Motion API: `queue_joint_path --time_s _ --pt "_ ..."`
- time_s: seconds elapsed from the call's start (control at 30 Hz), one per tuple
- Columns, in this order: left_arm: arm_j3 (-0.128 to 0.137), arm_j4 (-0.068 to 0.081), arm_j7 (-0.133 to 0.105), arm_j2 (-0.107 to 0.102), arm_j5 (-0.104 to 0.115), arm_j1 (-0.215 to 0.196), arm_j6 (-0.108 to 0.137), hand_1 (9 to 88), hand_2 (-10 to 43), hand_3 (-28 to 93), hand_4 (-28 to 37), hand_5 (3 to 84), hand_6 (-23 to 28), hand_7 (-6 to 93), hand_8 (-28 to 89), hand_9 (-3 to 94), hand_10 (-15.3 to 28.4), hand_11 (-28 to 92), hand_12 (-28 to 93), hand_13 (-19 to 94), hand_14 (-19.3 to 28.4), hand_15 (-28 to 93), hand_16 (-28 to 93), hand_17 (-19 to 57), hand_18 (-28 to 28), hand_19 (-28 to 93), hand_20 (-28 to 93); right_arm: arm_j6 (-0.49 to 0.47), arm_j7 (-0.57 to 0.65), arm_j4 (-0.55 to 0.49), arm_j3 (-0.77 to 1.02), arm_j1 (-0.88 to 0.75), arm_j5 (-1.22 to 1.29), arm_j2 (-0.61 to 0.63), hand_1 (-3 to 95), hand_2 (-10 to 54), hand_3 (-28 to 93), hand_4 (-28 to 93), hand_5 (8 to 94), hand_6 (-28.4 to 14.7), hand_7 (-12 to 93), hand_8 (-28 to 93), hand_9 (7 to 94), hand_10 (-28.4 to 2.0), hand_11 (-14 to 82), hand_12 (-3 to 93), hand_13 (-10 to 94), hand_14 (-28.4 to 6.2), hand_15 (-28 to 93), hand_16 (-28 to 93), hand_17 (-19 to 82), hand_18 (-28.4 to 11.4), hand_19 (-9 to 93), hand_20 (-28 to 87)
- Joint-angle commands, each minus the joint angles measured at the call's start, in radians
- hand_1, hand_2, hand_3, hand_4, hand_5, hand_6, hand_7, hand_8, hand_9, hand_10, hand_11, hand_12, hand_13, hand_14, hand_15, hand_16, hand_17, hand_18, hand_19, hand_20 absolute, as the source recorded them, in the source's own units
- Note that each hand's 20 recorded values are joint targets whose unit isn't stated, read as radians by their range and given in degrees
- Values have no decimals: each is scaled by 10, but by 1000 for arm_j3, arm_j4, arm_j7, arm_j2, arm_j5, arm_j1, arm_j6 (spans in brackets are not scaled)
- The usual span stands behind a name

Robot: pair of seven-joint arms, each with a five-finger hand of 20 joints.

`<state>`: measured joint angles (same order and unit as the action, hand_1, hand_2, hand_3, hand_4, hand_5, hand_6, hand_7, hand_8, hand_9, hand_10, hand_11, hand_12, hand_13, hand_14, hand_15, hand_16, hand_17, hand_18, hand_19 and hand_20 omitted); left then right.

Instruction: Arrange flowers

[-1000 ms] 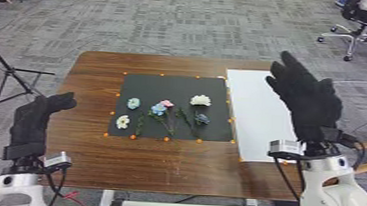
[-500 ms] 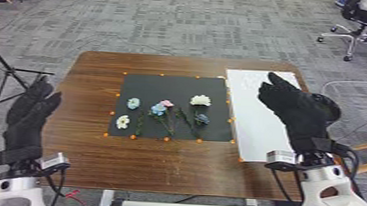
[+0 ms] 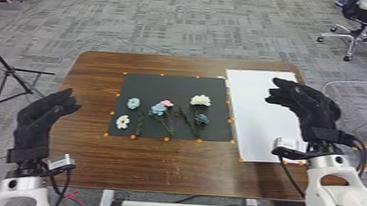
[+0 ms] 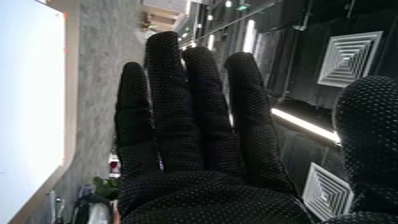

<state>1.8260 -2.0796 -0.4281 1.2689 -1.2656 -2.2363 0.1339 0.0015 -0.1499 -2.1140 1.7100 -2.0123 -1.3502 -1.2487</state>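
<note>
Flanking flowers [image 3: 200,100] on a mat [image 3: 163,82], the left hand [image 3: 37,118] and right hand [image 3: 311,109] have loosely curled fingers [image 4: 169,100], wrist-box print [image 3: 62,162] blurred.

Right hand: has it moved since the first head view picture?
Yes, back toward the robot. In the head view, the right hand had its fingertips beyond the far edge of the white sheet; now they end short of that edge.

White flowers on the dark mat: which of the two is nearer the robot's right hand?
The far-right white flower, just beyond the dark blue flower. The other white flower lies by the mat's left edge.
</note>
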Motion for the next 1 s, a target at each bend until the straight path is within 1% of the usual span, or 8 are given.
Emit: queue_joint_path --time_s 0.03,0.27,0.4,0.53,0.6,0.73,0.9,1.0 --pt "-5 0 20 9 16 -7 14 292 -22 702 -248 504 27 145 -76 519 139 212 122 469 181 275 11 119 155 301 312 -15 -5 -11 9 -23 45 -14 178 35 679 -144 562 -18 120 -74 601 -155 83 178 529 -145 168 273 235 -162 180 340" --pt "-13 5 30 7 20 -1 6 285 -21 708 -250 508 25 147 -77 519 140 216 125 450 181 275 14 107 149 261 292 -7 -13 -17 -6 -28 107 -12 123 28 675 -146 529 14 106 -76 366 -148 32 146 263 -173 56 258 194 -225 130 273" --pt "0 -2 33 5 23 -9 8 288 -18 701 -247 468 26 130 -76 606 147 314 165 496 182 414 19 102 151 251 292 30 -46 -18 -7 -43 118 -9 74 75 637 -162 726 22 138 -88 586 -130 82 134 268 -151 42 260 124 -188 104 224" --pt "4 -10 22 18 51 -20 60 292 -14 691 -244 448 25 108 -72 703 155 493 203 565 185 447 23 95 150 205 274 1 -30 -11 -15 -35 166 -10 50 85 654 -170 466 18 68 -76 779 -139 132 166 427 -150 126 208 163 -186 108 247" --pt "-10 -5 17 14 75 -2 67 291 -14 693 -242 451 25 104 -70 715 161 565 218 583 187 453 24 91 148 182 264 -44 -37 -4 -9 -20 148 -11 49 86 654 -169 488 18 69 -76 729 -142 108 163 411 -155 128 202 163 -188 112 252" --pt "-1 -1 31 6 19 -2 15 290 -14 697 -244 466 24 105 -70 718 162 629 230 581 190 416 16 80 146 147 244 -67 -44 -11 0 -41 121 -11 43 85 659 -164 657 13 106 -77 504 -139 58 133 315 -159 97 210 147 -189 106 256" --pt "-4 2 27 7 53 7 31 290 -12 699 -246 484 22 110 -70 715 163 616 222 560 190 374 18 72 145 130 233 -41 -37 -8 -6 -36 162 -10 52 81 660 -159 610 17 98 -78 452 -143 53 128 309 -163 90 222 141 -191 114 256" --pt "5 0 27 8 36 3 26 289 -9 699 -247 489 22 113 -71 713 164 615 223 554 188 367 22 71 145 129 232 -38 -38 -4 -14 -29 149 -3 54 78 663 -157 582 14 90 -76 462 -143 57 129 318 -164 91 226 141 -192 117 255"
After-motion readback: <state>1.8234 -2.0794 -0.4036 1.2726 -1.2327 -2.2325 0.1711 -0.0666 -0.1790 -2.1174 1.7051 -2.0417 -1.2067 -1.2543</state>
